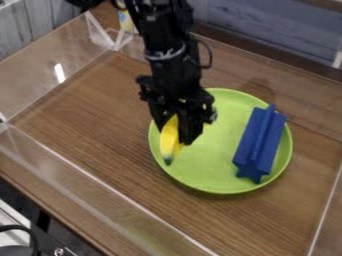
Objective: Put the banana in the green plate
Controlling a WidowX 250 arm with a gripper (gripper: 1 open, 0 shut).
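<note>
The gripper is clamped on the banana, which hangs low over the plate near its 9 o'clock edge. If dropped there, the banana might roll off the rim. The blue block sits at 3 o'clock.

no readable text, no labels, no brands, no numbers

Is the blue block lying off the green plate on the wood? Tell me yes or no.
No, the blue block lies on the right side of the green plate, with its upper end over the rim.
</note>
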